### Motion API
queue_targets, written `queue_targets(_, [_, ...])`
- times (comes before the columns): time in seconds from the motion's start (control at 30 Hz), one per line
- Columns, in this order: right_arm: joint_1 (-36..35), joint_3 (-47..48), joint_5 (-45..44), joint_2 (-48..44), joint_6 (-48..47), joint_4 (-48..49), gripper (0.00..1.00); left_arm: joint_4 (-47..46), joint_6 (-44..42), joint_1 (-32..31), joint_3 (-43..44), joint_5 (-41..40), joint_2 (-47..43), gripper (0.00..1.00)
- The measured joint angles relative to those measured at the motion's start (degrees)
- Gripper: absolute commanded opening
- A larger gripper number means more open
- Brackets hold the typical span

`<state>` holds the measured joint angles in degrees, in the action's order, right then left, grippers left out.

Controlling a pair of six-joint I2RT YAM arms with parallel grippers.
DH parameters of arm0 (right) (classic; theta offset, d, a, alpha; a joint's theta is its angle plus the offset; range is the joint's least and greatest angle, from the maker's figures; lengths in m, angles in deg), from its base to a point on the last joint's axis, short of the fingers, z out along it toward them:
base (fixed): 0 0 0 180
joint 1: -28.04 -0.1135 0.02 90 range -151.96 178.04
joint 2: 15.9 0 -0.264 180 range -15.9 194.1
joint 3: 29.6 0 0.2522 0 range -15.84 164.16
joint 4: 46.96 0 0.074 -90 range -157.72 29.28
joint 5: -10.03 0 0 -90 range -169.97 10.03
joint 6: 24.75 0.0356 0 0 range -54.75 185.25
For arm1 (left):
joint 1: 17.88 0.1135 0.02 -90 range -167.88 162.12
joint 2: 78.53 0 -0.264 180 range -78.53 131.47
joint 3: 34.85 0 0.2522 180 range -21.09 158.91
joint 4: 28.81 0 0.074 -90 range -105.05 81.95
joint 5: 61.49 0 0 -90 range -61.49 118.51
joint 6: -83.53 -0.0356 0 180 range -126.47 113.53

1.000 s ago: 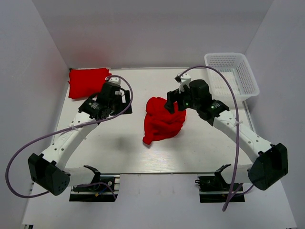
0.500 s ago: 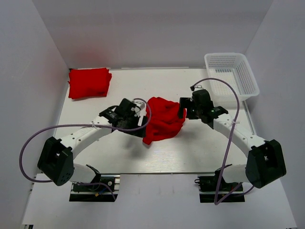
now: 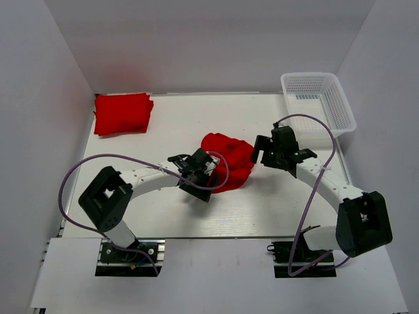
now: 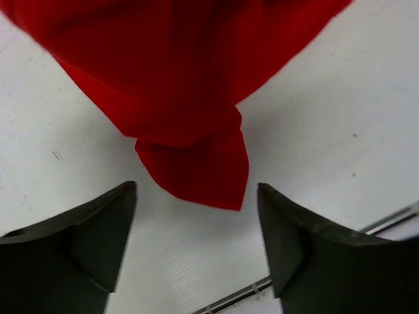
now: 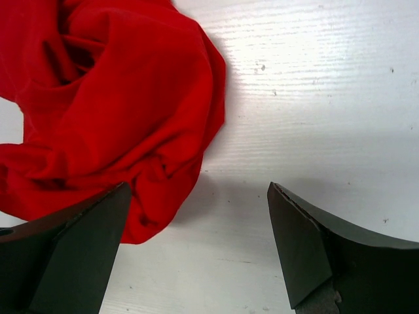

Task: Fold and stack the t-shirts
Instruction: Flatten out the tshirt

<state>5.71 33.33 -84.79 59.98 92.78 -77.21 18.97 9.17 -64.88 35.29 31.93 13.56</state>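
A crumpled red t-shirt (image 3: 229, 160) lies in a heap at the middle of the white table (image 3: 170, 134). A second red t-shirt (image 3: 122, 112) lies folded at the back left corner. My left gripper (image 3: 208, 178) is low at the heap's near left edge. It stands open, and in the left wrist view a pointed corner of the t-shirt (image 4: 177, 78) reaches just up to the left gripper (image 4: 196, 190), ungripped. My right gripper (image 3: 260, 152) is open at the heap's right side. In the right wrist view the t-shirt (image 5: 118, 111) lies by the left finger of the right gripper (image 5: 198, 190), with bare table between the jaws.
A white mesh basket (image 3: 319, 98) stands at the back right corner, empty. White walls close in the table on three sides. Purple cables loop from both arms over the table.
My left arm has swung from near the folded t-shirt down to the heap's near left edge. My right gripper has moved off the heap's top to its right side. The heap has stayed as it was.
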Motion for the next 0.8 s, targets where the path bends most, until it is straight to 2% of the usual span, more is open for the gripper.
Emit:
queue_targets(0.03, [0.28,-0.35,0.35,0.0,0.42,-0.02,0.9,0.0,0.15,-0.24,0.33,-0.68,1.01,0.73])
queue_targets(0.1, [0.7,-0.92,0.76,-0.07,0.81,0.13,0.9,-0.26,0.5,-0.63,0.92,-2.01,2.27,0.73])
queue_targets(0.17, [1.05,-1.51,1.01,-0.2,1.03,0.15,0.9,-1.05,0.9,-0.83,1.14,-2.97,2.45,0.61])
queue_targets(0.2, [1.25,-1.88,1.18,-0.33,1.07,0.26,0.9,-1.49,1.18,-0.85,1.31,-3.37,2.43,0.51])
queue_targets(0.23, [1.36,-2.29,1.22,-0.55,1.09,0.31,0.9,-1.9,1.38,-0.85,1.57,-3.82,2.43,0.15])
queue_targets(0.27, [1.49,-2.69,1.25,-0.83,1.09,0.26,0.9,-2.21,1.81,-0.85,1.81,-4.28,2.45,0.0])
queue_targets(0.53, [2.73,-3.23,2.67,-2.73,-0.85,0.28,0.9,-1.64,6.84,-0.09,5.09,-10.49,1.7,0.0])
queue_targets(0.8, [2.73,-7.72,7.43,-5.05,-7.23,0.28,0.9,0.68,13.18,0.44,5.86,-18.62,-10.25,0.0])
